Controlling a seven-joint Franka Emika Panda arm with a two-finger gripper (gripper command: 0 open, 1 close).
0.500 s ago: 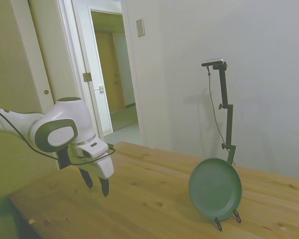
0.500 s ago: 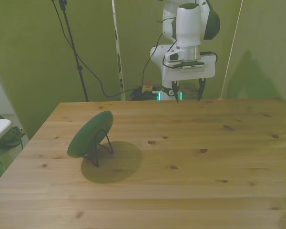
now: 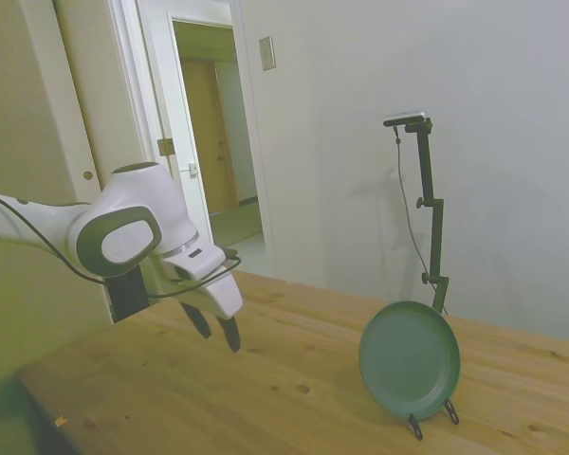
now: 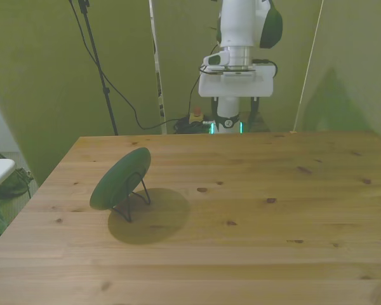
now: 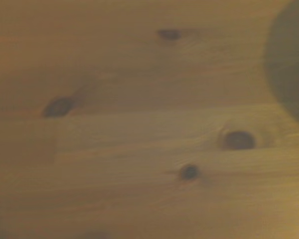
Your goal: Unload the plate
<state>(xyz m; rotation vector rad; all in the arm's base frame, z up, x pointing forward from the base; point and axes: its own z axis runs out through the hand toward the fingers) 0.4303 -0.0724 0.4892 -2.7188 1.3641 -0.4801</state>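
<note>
The plate (image 3: 409, 359) leans in its wire stand (image 4: 133, 198) — the gripper (image 3: 218, 329), open and empty, hangs well apart.

My wooden table (image 4: 254, 222) shows dark knots (image 5: 238, 140); a thin black wire stand (image 4: 134, 198) sits on it, perhaps two-legged.

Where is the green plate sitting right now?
The plate stands tilted on edge in a thin black wire stand on the wooden table, toward the front view's left, well apart from the gripper.
</note>
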